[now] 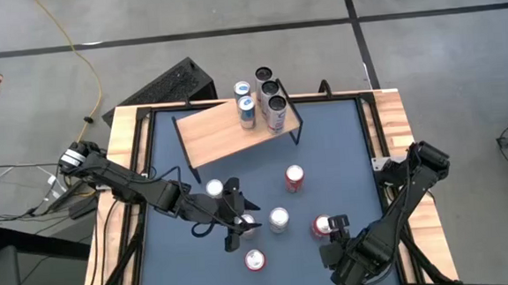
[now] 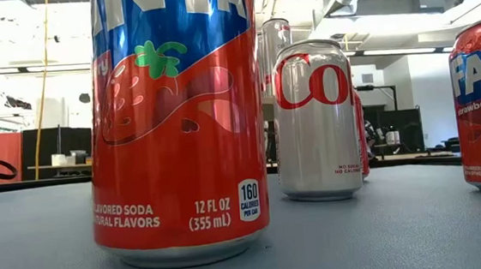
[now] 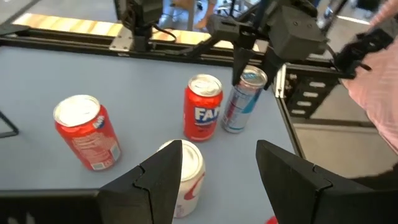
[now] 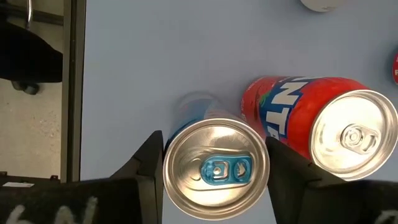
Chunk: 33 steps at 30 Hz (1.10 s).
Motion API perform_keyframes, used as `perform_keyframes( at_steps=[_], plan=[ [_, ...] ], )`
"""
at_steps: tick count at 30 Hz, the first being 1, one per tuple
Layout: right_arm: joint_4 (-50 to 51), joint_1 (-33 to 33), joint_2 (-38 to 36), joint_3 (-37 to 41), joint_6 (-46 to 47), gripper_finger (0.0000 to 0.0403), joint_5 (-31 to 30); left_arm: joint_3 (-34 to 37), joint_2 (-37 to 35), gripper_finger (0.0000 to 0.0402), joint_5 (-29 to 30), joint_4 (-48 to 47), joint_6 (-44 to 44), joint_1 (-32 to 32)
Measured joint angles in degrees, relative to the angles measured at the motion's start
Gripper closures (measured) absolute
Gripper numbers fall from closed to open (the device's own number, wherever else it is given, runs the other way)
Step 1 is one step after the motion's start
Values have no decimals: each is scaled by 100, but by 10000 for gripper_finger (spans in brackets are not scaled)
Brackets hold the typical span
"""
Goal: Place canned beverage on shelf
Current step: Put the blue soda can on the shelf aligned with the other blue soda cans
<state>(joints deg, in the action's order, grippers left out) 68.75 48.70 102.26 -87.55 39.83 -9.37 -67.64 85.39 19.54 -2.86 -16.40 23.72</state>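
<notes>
Gripping slim blue-tab can (image 4: 216,168) from above – right gripper (image 4: 214,171), fingers pressed on both sides (red can (image 4: 323,121) touching beside). Left gripper (image 3: 217,171) spread over white can (image 3: 186,177). Shelf (image 1: 236,130) at table's far edge – five cans atop.

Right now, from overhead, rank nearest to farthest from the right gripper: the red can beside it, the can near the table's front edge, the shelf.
1. Red can, just beside the right gripper, toward table centre.
2. Front can, nearer the left arm's side.
3. Shelf, at the far edge.
</notes>
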Motion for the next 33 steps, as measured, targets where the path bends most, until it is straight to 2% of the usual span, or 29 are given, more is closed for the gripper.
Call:
perform_keyframes(
  at_steps=[10,16,20,26,33],
  plan=[
    [168,-24,-167,-503,-343,226,-167,0,-1,202,-77,18,381,-16],
    [285,-129,-739,-818,-671,226,-793,0,-1,165,-75,174,671,-68],
    [491,-362,-1061,-997,-928,226,-982,0,-1,141,-180,590,733,-220],
    [686,-741,-1141,-1326,-1802,226,-999,0,79,132,-1569,1195,610,-674],
    [754,-1059,-1102,-1662,-2583,223,-1029,13,327,132,-1718,1307,620,-1039]
  ],
)
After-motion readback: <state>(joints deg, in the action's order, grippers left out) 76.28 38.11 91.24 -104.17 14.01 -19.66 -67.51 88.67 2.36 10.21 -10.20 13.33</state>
